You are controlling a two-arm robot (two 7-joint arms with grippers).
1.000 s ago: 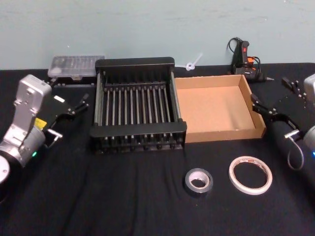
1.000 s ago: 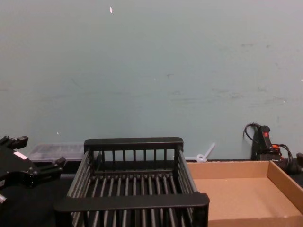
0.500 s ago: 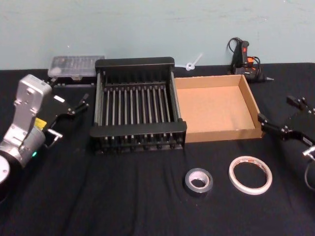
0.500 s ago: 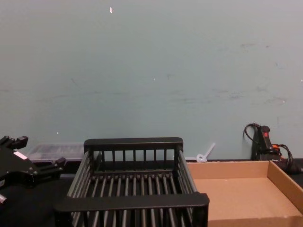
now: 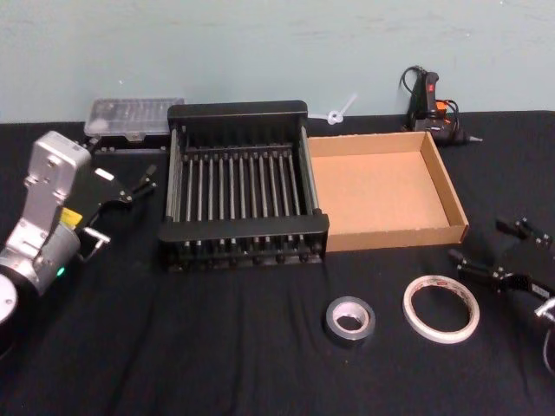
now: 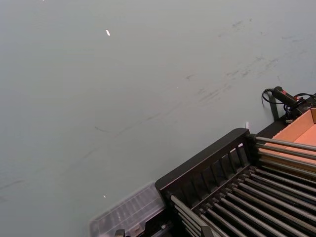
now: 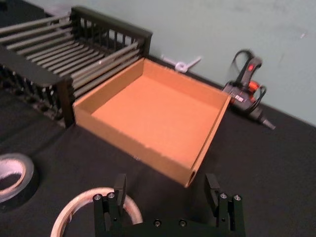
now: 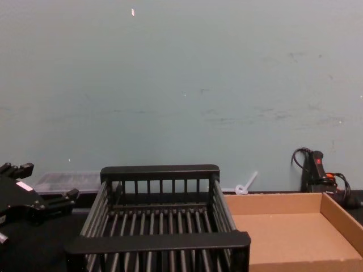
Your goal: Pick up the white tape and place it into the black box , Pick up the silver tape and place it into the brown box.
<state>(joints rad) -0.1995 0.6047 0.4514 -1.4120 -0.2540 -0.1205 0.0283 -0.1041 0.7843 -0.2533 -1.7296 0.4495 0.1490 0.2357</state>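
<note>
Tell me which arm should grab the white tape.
Right. The right gripper, open, hovers just beside the white tape on the robot's right. The left gripper sits parked left of the black box, far from it.

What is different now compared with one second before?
The right end effector, open, has pulled back from beside the brown box toward the robot, nearing the white tape. It holds nothing. The left end effector, silver tape and black box stayed put.
</note>
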